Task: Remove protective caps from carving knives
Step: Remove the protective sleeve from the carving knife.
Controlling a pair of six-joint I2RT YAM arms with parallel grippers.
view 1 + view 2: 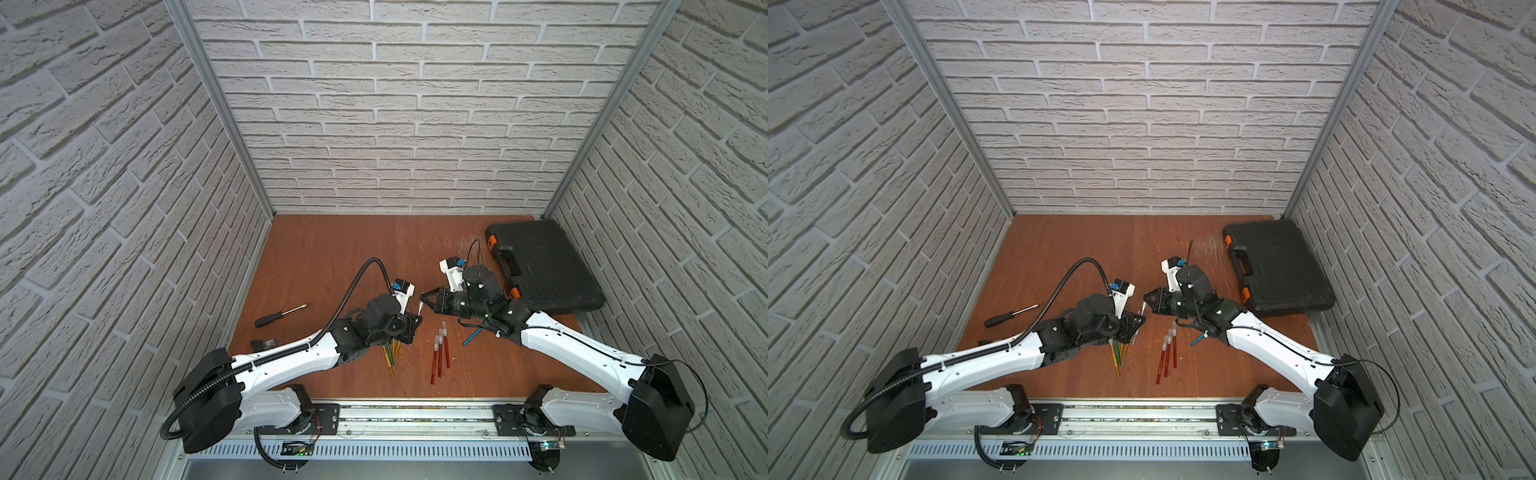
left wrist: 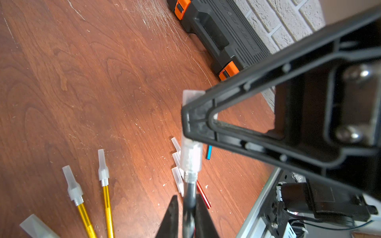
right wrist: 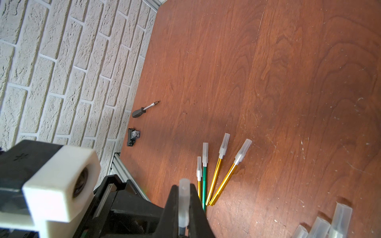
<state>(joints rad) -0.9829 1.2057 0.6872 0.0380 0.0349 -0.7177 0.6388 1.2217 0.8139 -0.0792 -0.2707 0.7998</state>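
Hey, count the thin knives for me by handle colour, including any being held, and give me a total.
Red knives: 3
Gold knives: 3
Green knife: 1
Blue knife: 1
Dark knife, held in the left claw, right claw on its cap: 1
Total: 9

L jaws on knife [image 2: 190, 195], R jaws on cap [image 2: 190, 157]

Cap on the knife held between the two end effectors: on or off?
On. The left wrist view shows the cap seated over the knife's knurled collar; the right end effector is shut on it.
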